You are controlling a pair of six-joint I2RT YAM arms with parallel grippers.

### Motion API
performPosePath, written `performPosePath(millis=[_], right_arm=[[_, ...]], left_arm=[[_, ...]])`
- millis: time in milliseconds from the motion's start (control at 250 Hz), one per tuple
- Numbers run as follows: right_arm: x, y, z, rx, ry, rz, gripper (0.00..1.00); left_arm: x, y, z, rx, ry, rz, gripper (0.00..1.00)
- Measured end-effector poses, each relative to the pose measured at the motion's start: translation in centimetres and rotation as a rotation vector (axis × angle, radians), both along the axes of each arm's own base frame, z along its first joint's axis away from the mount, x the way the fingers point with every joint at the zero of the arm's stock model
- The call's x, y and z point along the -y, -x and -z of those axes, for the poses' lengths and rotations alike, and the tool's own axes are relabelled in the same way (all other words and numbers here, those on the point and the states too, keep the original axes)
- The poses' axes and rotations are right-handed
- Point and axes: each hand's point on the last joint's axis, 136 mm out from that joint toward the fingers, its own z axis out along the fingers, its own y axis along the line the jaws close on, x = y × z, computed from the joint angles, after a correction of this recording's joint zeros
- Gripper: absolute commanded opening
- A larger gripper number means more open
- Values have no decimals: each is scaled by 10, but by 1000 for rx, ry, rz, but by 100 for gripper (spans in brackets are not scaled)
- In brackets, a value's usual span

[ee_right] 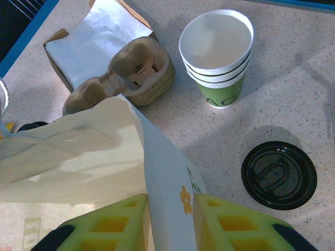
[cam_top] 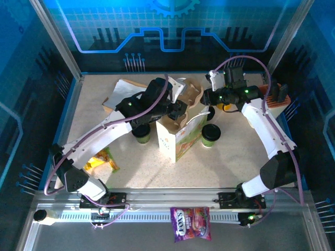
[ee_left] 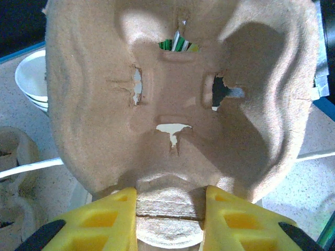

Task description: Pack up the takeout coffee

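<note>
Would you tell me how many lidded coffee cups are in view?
2. The left cup stands on the table just left of the paper bag; the right cup stands just right of it. More may be hidden inside the bag.

The brown moulded-pulp cup carrier (ee_left: 172, 104) hung close above the white flower-printed paper bag (cam_top: 175, 140), crowding its mouth. A black-lidded green-and-white paper cup (cam_top: 211, 135) stood on the bag's right, a second lidded cup (cam_top: 141, 133) on its left. Bare speckled tabletop (cam_top: 209, 170) lay open in front.
</note>
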Motion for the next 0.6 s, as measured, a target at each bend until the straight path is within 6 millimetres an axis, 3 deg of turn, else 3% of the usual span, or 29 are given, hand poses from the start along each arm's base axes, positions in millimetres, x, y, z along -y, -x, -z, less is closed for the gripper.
performPosePath(millis=[172, 388, 599], right_arm=[[1, 0, 3, -5, 5, 3, 33], [1, 0, 3, -5, 6, 6, 27], [2, 0, 3, -4, 8, 7, 29]], left_arm=[[0, 1, 6, -10, -9, 3, 31], [2, 5, 20, -42, -32, 15, 31], [0, 6, 29, -67, -55, 15, 31]])
